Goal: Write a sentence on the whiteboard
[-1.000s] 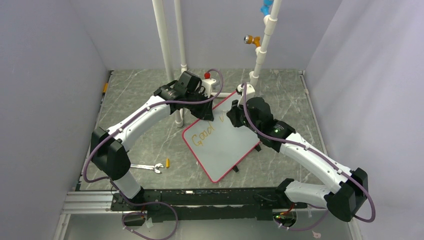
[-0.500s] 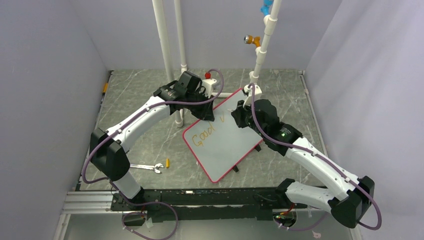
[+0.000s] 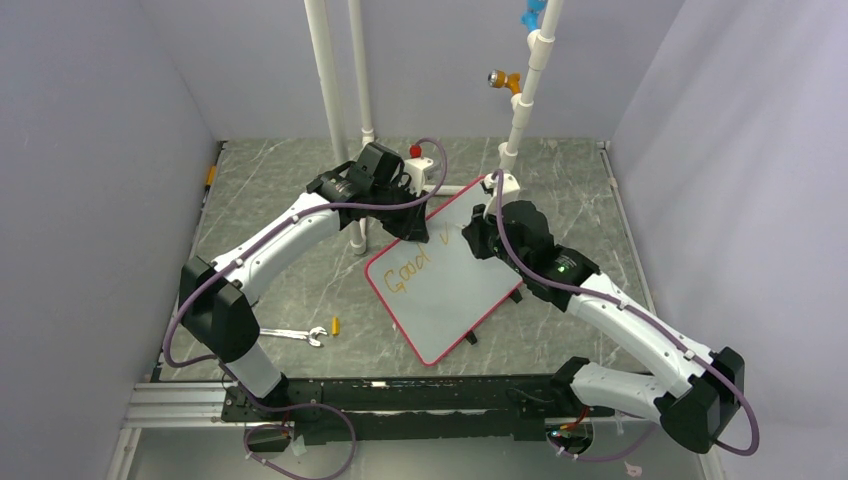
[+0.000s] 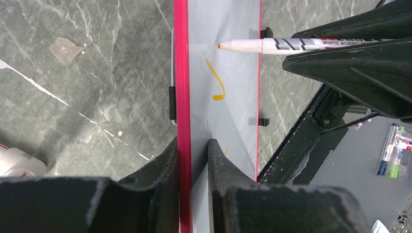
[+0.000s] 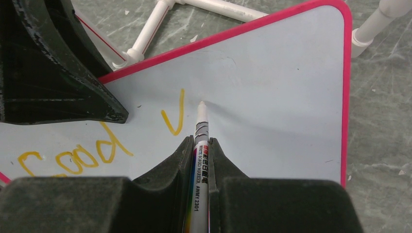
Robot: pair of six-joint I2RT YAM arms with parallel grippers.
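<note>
The whiteboard (image 3: 455, 290) lies tilted mid-table, pale grey with a red-pink rim. On it the sentence (image 3: 408, 270) reads "Good" in orange-yellow, followed by a "v" (image 5: 174, 116). My left gripper (image 4: 193, 150) is shut on the whiteboard's far rim (image 4: 182, 97). My right gripper (image 5: 200, 148) is shut on a white whiteboard marker (image 5: 199, 160); its tip (image 5: 202, 103) stands on or just above the board, right of the "v". The marker also shows in the left wrist view (image 4: 272, 45).
White PVC pipes (image 3: 330, 90) stand behind the board, one (image 3: 520, 110) near its far corner. A small wrench (image 3: 295, 335) and an orange cap (image 3: 335, 325) lie at front left. Spare markers (image 4: 393, 150) lie off to the side.
My right gripper has moved with the marker toward the board's far corner, right of the "v". The left gripper and the board have stayed put.
</note>
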